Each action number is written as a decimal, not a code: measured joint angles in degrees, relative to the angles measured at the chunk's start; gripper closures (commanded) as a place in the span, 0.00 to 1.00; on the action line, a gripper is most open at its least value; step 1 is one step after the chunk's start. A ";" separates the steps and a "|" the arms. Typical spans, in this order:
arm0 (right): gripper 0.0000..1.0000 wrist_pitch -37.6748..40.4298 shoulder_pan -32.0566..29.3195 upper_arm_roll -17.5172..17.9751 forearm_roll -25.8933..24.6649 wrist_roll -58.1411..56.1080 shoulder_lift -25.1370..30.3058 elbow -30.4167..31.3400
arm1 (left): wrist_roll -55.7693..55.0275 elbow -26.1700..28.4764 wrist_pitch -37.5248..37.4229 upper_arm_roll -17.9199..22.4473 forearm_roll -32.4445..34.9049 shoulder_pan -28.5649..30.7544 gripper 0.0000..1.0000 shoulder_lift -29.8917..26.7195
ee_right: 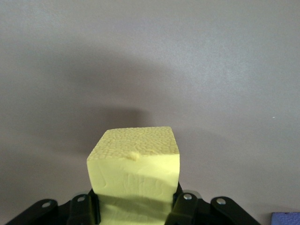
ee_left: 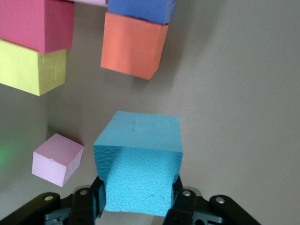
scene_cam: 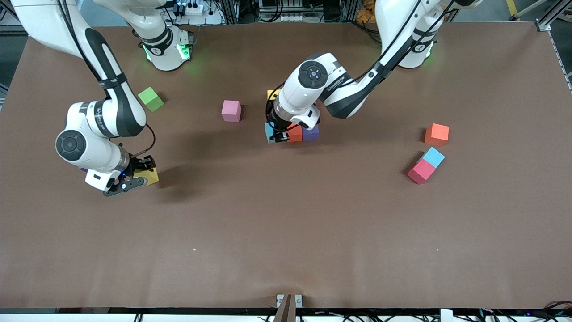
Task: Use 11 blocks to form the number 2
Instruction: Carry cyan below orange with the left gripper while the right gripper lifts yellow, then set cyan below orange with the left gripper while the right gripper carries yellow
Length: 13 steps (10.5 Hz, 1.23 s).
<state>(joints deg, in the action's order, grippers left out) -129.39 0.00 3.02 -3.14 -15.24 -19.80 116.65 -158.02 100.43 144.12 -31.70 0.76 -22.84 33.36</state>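
1. The left arm reaches from its base down toward the middle of the table, elbow bent, wrist pointing downward.
2. The left gripper (scene_cam: 280, 135) is held well above the table, its 2 fingers (ee_left: 182, 206) clamped on the sides of a light blue cube (ee_left: 138, 161).
3. The right arm bends sharply at its end of the table, forearm dropping down.
4. The right gripper (scene_cam: 129, 179) is low over the table, fingers (ee_right: 183, 206) pinching a yellow cube (ee_right: 134, 176).

Right hand (ee_right: 136, 208) clamped on a yellow block (ee_right: 134, 176), one finger (ee_right: 84, 208) on each side face. Plain brown worktop (ee_right: 187, 70) around it. Sliver of a purple block (ee_right: 286, 218) at frame corner.
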 measured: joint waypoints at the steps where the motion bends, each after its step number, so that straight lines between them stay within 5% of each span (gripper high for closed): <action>1: 0.69 0.00 0.19 0.03 0.00 0.00 -0.05 -0.08 | -0.46 -0.04 1.06 1.65 -0.04 -1.85 1.00 1.02; 4: 0.68 0.74 1.00 0.09 0.01 0.00 -0.09 -1.10 | -0.70 -0.19 2.56 7.74 -0.07 -8.74 1.00 3.37; 13: 0.67 1.10 1.15 0.04 0.02 0.00 -0.12 -1.55 | 1.70 -0.55 2.90 7.99 4.53 -12.59 1.00 5.79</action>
<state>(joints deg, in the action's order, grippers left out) -128.29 1.15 3.05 -3.12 -15.24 -19.92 115.10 -156.32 99.87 147.02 -23.71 5.29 -35.43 39.15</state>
